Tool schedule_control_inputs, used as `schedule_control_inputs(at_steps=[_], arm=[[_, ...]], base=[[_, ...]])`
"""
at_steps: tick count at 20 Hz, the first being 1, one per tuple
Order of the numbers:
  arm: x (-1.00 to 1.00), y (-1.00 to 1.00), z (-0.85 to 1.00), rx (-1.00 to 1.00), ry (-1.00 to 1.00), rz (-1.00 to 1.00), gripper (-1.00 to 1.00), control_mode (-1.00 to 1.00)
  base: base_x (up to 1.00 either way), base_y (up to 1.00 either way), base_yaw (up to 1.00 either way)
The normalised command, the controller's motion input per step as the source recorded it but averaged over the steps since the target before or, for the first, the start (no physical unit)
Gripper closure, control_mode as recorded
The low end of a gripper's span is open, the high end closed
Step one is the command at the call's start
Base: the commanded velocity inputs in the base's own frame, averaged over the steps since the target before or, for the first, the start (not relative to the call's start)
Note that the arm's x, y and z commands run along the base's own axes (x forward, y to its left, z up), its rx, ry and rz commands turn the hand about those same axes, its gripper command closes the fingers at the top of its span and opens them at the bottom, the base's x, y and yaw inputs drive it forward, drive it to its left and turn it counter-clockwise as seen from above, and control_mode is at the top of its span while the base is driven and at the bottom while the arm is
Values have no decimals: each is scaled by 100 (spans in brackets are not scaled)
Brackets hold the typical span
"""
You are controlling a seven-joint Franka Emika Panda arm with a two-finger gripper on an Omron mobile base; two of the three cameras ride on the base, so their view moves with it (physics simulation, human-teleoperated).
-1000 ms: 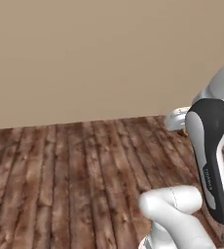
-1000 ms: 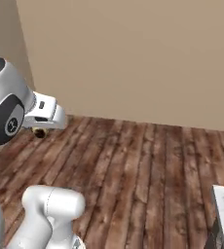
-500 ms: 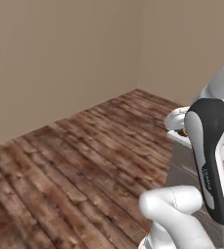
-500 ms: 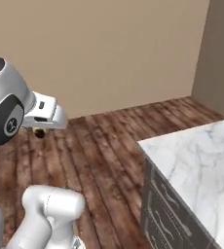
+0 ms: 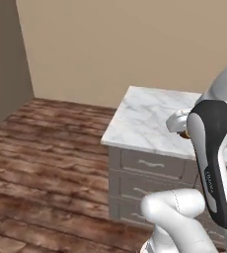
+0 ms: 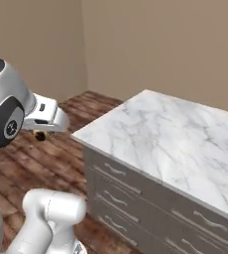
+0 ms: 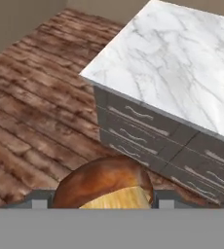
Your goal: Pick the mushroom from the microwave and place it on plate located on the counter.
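In the hand view the mushroom (image 7: 104, 181), brown cap and pale stem, sits between my two fingertips. My gripper (image 7: 102, 202) is shut on it. From the base views the gripper (image 5: 184, 131) (image 6: 40, 133) hangs in the air with a bit of brown mushroom (image 6: 39, 136) under the hand, off the near-left corner of the counter (image 6: 175, 144). The white marble counter (image 5: 150, 118) (image 7: 182, 63) has a bare top here. The plate and the microwave are out of view.
Grey drawer fronts with metal handles (image 7: 143, 127) run under the marble top. Dark wood floor (image 5: 41, 158) spreads to the left. Beige walls (image 6: 150, 44) stand behind the counter, meeting in a corner at the left.
The whole picture has shifted, so the base has turned. The counter has come into view and now stands close ahead. The mushroom stays held in the gripper.
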Motion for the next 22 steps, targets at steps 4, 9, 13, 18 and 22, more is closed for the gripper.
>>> schedule_control_inputs(at_steps=[4,9,13,18,22], arm=[[0,0,0,0,0,0,100,100],[0,0,0,0,0,0,100,100],[0,0,0,0,0,0,100,100],[0,0,0,0,0,0,100,100],[0,0,0,0,0,0,100,100]], base=[[22,0,-81],[27,0,-79],[33,0,-77],[33,1,-77],[38,6,-76]])
